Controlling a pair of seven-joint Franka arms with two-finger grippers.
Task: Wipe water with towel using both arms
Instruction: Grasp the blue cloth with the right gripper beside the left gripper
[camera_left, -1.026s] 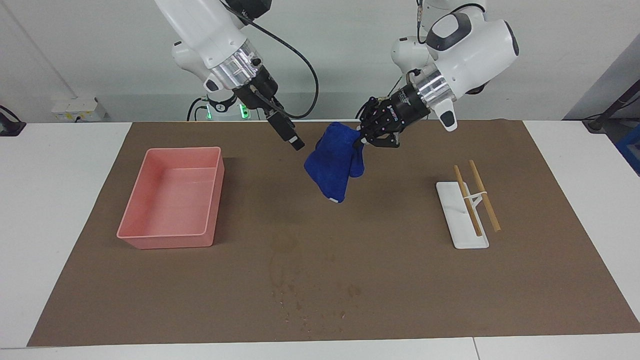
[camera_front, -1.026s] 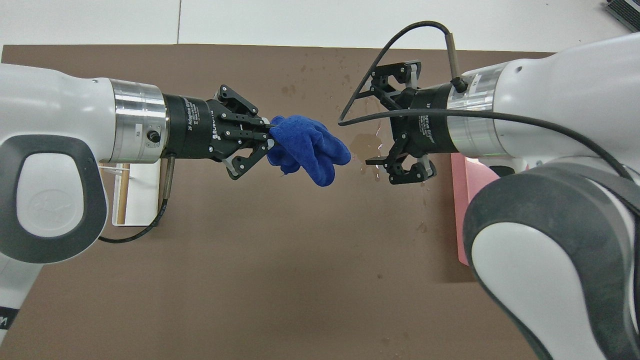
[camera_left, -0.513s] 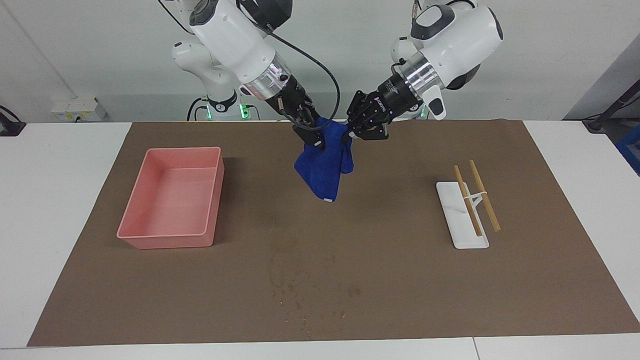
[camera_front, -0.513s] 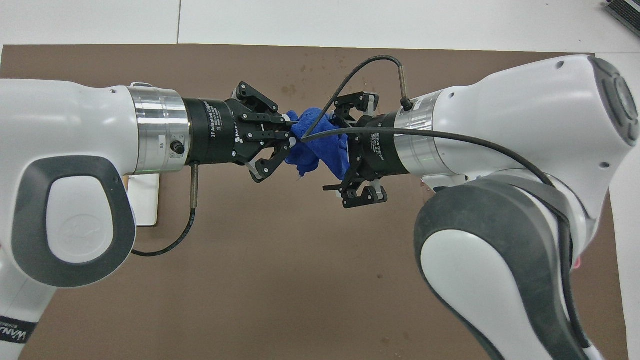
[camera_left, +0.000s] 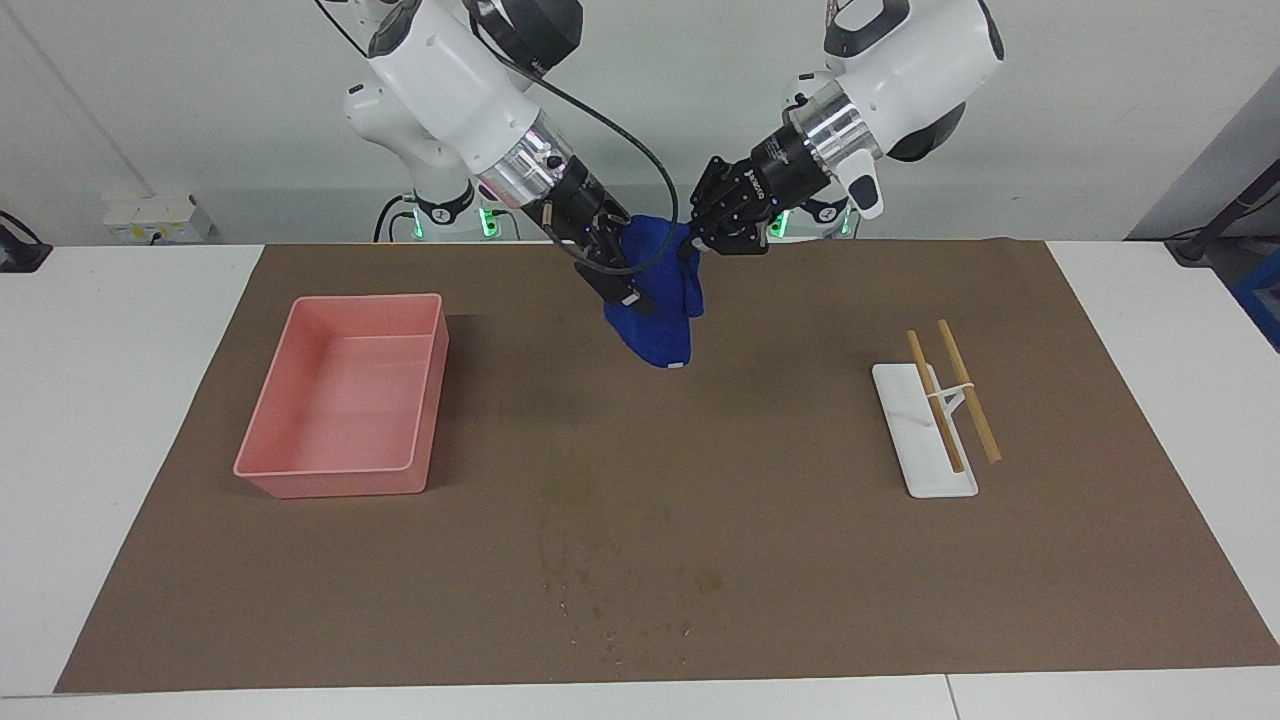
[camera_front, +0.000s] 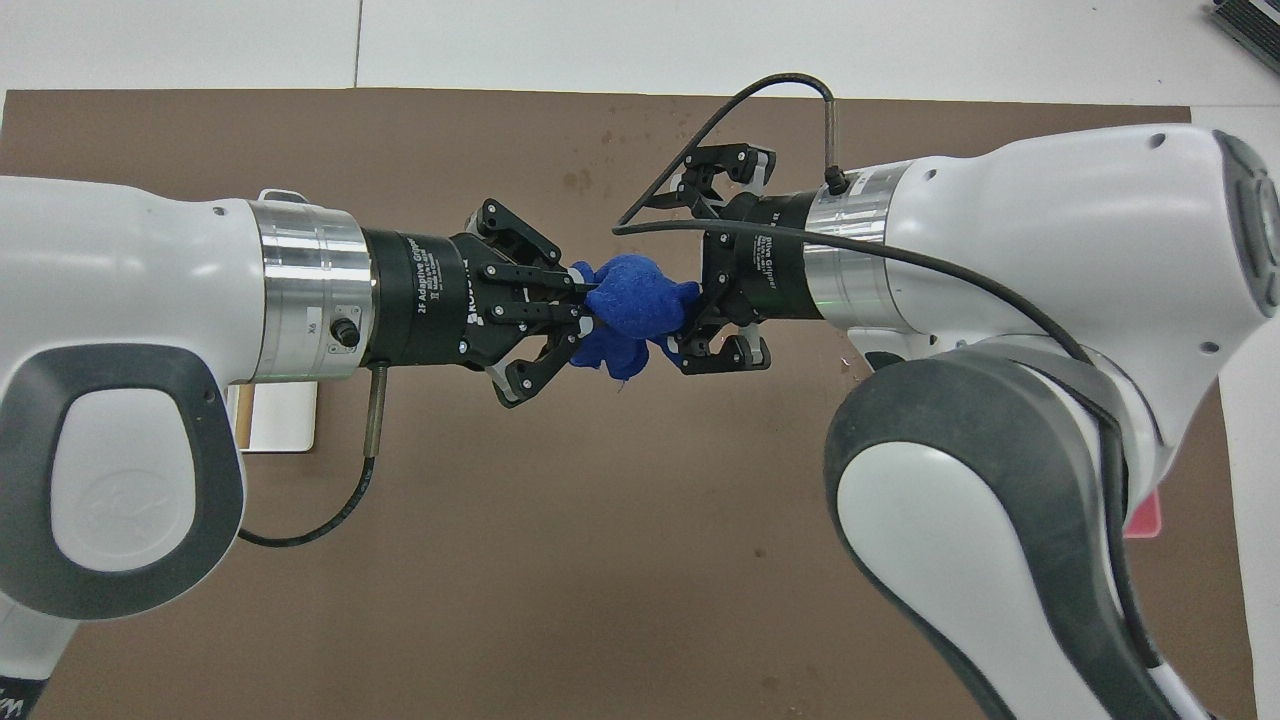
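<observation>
The deep-blue towel (camera_left: 660, 320) hangs bunched in the air over the middle of the brown mat. My left gripper (camera_left: 703, 250) is shut on its top corner; in the overhead view the left gripper (camera_front: 583, 300) pinches the towel (camera_front: 635, 300). My right gripper (camera_left: 622, 280) is against the towel from the right arm's end. In the overhead view the right gripper (camera_front: 690, 285) is open with the cloth between its fingers. The water (camera_left: 600, 580) lies as dark blotches and small drops on the mat far from the robots; it also shows in the overhead view (camera_front: 600, 150).
A pink tray (camera_left: 340, 482) stands toward the right arm's end. A white flat stand (camera_left: 925, 470) with two wooden sticks lies toward the left arm's end. The brown mat (camera_left: 800, 560) covers most of the white table.
The right gripper has swung in from beside the towel and now has it between its open fingers. The left gripper has lifted the towel a little and drawn it toward the robots.
</observation>
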